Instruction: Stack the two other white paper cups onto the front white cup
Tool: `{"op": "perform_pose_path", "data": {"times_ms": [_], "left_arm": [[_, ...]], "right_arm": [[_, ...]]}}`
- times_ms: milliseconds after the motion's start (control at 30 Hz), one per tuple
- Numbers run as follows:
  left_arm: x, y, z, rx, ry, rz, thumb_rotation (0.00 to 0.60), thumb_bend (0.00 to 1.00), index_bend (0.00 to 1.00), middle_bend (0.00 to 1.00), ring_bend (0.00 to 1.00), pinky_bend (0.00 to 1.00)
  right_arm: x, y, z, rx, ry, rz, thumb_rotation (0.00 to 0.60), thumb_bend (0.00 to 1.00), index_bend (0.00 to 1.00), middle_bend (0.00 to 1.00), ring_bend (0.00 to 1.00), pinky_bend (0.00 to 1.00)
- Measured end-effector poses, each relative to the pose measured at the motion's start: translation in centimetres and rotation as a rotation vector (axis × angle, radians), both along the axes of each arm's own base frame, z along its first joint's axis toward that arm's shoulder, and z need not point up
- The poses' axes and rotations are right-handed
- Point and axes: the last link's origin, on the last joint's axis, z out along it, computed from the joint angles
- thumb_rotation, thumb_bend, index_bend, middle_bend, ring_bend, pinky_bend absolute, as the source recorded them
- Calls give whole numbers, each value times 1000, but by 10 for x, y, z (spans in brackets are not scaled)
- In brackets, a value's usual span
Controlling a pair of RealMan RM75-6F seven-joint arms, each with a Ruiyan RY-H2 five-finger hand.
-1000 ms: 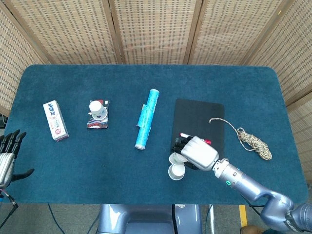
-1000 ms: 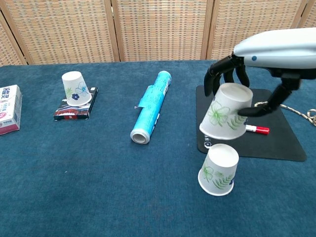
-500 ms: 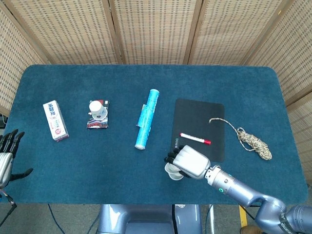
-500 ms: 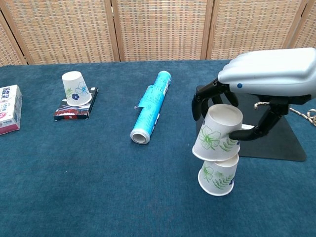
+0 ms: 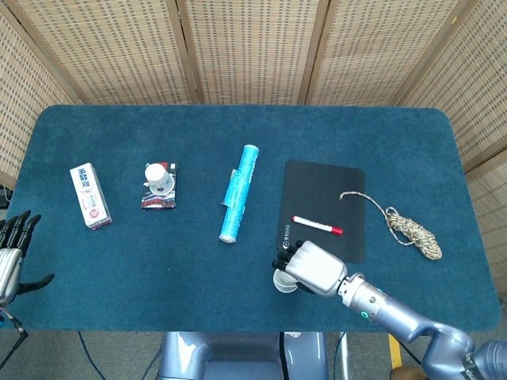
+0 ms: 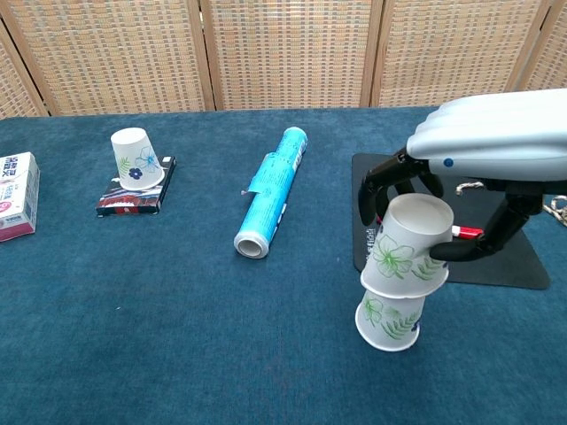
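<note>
The blue table (image 6: 177, 336) held everything. The right hand (image 6: 483, 168) clasped an upturned cup (image 6: 406, 248) seated over the front cup (image 6: 390, 320). The third cup (image 6: 135, 158) sat far left. The left hand (image 5: 12, 253) hung with fingers apart, empty.

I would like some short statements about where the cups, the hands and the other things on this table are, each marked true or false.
1. The right hand holds a cup on top of the front cup. True.
2. The third cup stands on the black mat. False: it sits upside down on a small dark packet at the left.
3. The red marker lies on the black mat. True.
4. The left hand holds the blue roll. False: that hand is empty at the table's left edge.
</note>
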Motion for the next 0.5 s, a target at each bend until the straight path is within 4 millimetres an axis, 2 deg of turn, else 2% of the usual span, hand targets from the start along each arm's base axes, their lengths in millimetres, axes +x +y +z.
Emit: {"op": "perform_pose_path", "data": {"times_ms": [33,67,100,133,233,500], "left_arm": [[0,0,0,0,0,0,600,0,0,0,0,0],[0,0,0,0,0,0,600,0,0,0,0,0],[0,0,0,1,0,1,600,0,0,0,0,0],[0,0,0,1,0,1,600,0,0,0,0,0],[-1,0,0,0,-1,2,600,0,0,0,0,0],[0,0,-1,-2,2,2,600,0,0,0,0,0]], "right_arm": [[-1,1,0,3,6,0,600,118,135,250,315,386],[-2,1,0,3,12,0,600,49,77,174,242,314],[-3,2,1,3,21,0,600,1,21,79,141,209],[-3,2,1,3,31,1,600,0,1,23,71,145],[-3,3,3,-4,41,-1,600,0,0,0,17,102],[-6,4,9,-23,37,-20,600,0,0,0,10,86]]}}
